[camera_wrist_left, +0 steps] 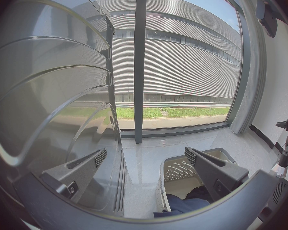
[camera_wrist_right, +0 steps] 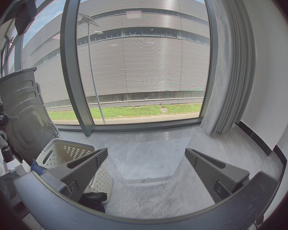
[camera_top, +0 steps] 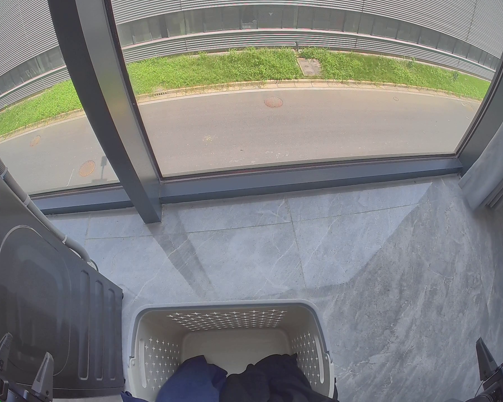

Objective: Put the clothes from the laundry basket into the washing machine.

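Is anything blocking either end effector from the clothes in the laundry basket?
Nothing visible does. The clothes lie uncovered in the open-topped laundry basket, between the left end effector, beside the washing machine, and the right end effector over bare floor. Both are open and empty.

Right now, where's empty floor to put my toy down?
The floor is bare between the laundry basket and the window frame, and wider from the basket to the curtain. It's tight where the basket stands close beside the washing machine, and clothes crowd the basket.
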